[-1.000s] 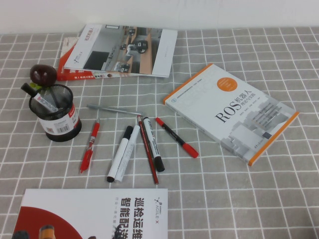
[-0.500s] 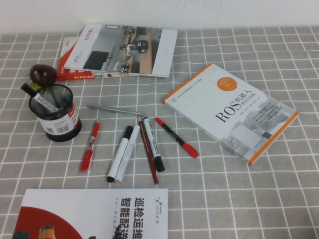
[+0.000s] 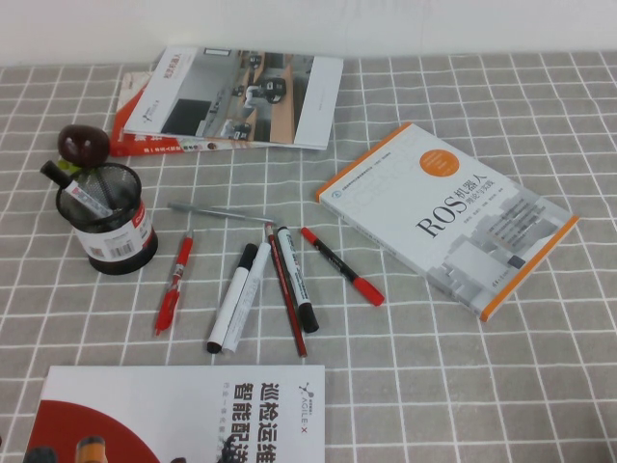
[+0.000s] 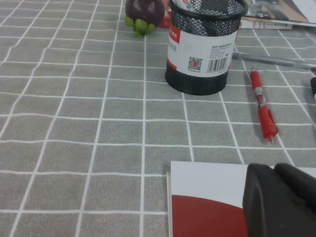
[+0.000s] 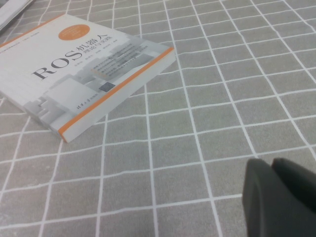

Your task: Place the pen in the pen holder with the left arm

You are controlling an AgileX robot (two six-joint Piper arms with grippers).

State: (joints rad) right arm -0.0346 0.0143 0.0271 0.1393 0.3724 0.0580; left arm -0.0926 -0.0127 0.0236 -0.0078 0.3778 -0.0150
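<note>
The pen (image 3: 81, 196), a white-barrelled marker with a black cap, stands tilted inside the black wire-mesh pen holder (image 3: 108, 222), with its cap sticking out over the rim to the left. The holder also shows in the left wrist view (image 4: 200, 49) with its barcode label. My left gripper (image 4: 274, 169) is shut and empty, low over a red-and-white booklet (image 4: 207, 197) well short of the holder. My right gripper (image 5: 271, 163) is shut and empty over bare checked cloth. Neither gripper shows in the high view.
A dark red fruit (image 3: 83, 145) sits behind the holder. Several markers and red pens (image 3: 260, 285) lie loose at the centre, one red pen (image 4: 261, 106) nearest the holder. A ROS book (image 3: 448, 217) lies on the right, stacked books (image 3: 231, 96) at the back, the booklet (image 3: 183, 415) at the front left.
</note>
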